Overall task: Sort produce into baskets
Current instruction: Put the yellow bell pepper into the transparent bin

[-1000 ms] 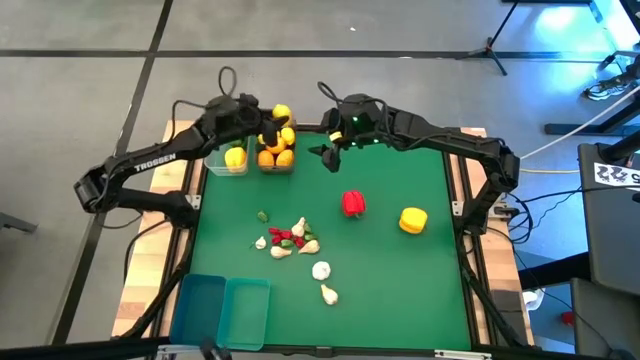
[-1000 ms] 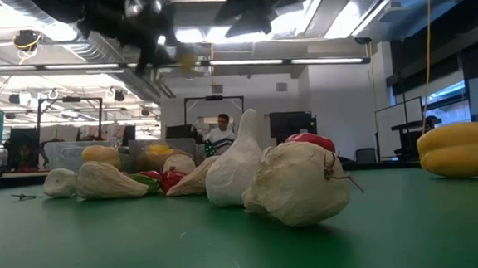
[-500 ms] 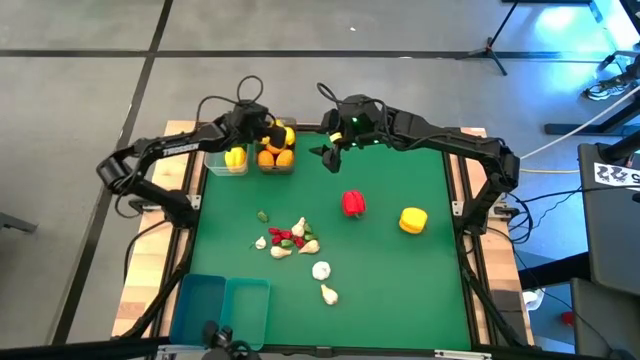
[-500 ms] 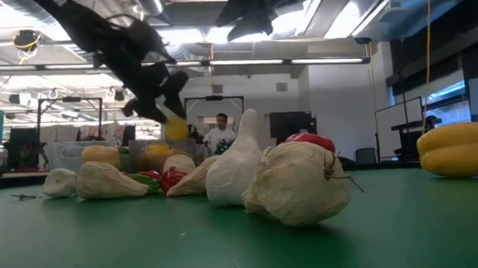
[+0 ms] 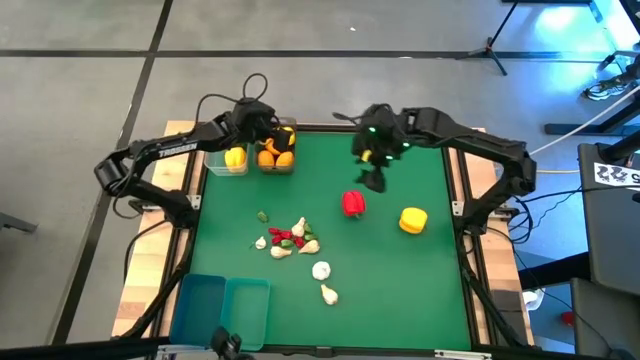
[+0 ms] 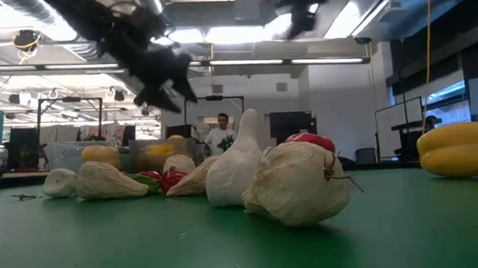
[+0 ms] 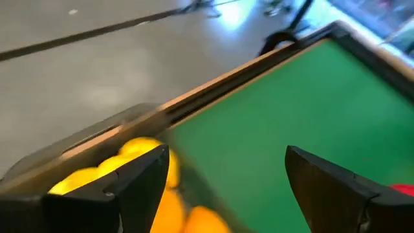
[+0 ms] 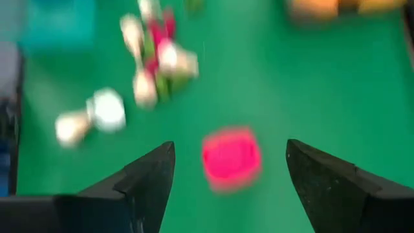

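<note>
A: We note oranges and lemons [image 5: 275, 155] in a clear rectangular plastic bin [image 5: 275, 166] at the far edge of the green surface [image 5: 400, 280]. The left gripper [image 5: 268, 128] hovers above it, fingers [image 7: 139, 184] spread, holding nothing.

B: We see the right gripper [image 5: 374, 180], fingers [image 8: 152, 175] parted and empty, just beyond the red bell pepper [image 5: 353, 204]. Garlic bulbs [image 5: 321, 270] and chilies lie mid-surface.

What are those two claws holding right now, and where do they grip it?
Nothing. The left claw gapes empty over the fruit bin; the right claw hangs open above the red pepper.
</note>
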Available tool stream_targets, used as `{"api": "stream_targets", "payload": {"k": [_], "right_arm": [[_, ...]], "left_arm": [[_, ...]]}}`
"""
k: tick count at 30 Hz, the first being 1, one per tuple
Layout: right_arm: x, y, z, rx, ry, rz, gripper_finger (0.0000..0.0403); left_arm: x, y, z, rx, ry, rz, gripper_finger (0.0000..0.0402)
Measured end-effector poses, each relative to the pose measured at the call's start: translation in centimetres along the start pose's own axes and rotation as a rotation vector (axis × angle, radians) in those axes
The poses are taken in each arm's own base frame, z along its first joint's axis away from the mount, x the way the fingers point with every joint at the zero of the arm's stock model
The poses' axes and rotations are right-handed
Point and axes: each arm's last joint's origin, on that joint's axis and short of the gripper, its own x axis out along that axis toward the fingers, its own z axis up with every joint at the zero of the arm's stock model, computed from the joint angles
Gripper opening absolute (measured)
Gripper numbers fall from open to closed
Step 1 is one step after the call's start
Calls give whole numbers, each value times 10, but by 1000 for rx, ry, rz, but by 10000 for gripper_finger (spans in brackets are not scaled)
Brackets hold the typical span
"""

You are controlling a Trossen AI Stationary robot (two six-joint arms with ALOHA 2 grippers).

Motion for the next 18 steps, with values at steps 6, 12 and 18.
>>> {"api": "stream_targets", "payload": {"k": [6, 12, 18], "right_arm": [[-24, 15, -54, 104, 193, -91, 289], [-13, 31, -123, 238, 236, -125, 289], [17, 38, -163, 241, 302, -135, 296]], "left_arm": [[-37, -30, 18, 41, -124, -120, 304], [-64, -45, 21, 54, -192, -198, 304], [-68, -49, 21, 21, -191, -218, 304]]}}
